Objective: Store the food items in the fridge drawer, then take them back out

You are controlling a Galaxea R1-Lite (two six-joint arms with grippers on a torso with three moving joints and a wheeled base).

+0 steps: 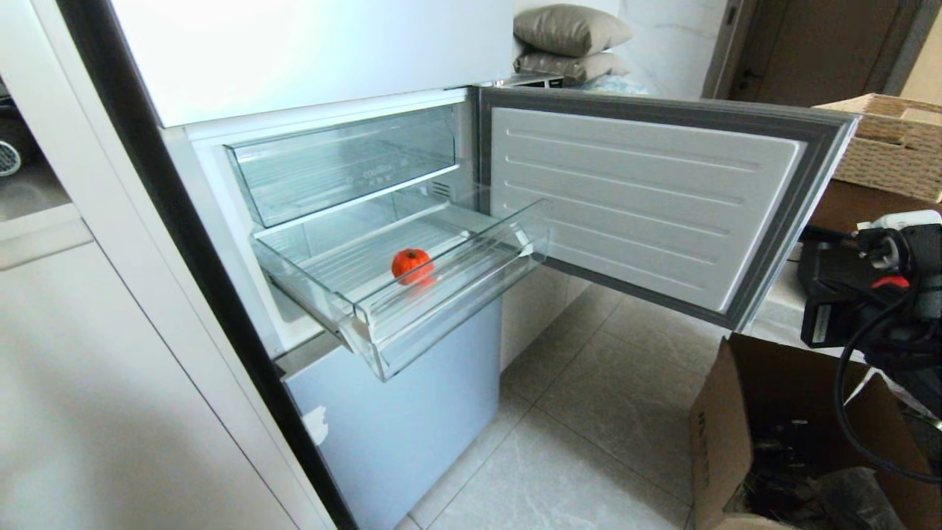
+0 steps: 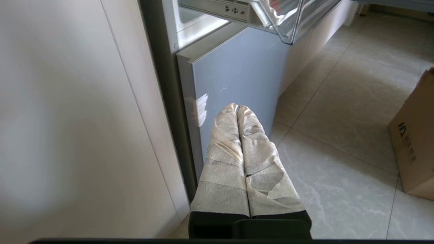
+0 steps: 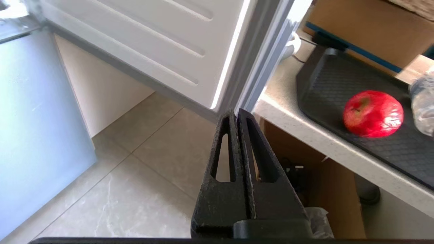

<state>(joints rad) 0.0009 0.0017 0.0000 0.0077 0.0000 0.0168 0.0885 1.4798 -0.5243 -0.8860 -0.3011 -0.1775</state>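
Note:
The fridge drawer (image 1: 471, 285), clear and shallow, stands pulled out of the open fridge. One orange-red food item (image 1: 411, 265) lies on its floor near the front. The other food item, a red apple (image 3: 373, 113), sits on a black tray (image 3: 325, 84) on the counter beyond the fridge door. My right gripper (image 3: 236, 112) is shut and empty, low in front of the counter edge, left of the apple and apart from it. My left gripper (image 2: 237, 107), fingers wrapped in tape, is shut and empty, parked low by the grey lower fridge door (image 2: 237, 71).
The open fridge door (image 1: 640, 191) swings out to the right, between drawer and counter. A taller clear drawer (image 1: 346, 162) sits above, pushed in. A cardboard box (image 1: 773, 427) stands on the floor at the right, a wicker basket (image 1: 890, 143) on the counter. My right arm (image 1: 894, 283) shows at the right edge.

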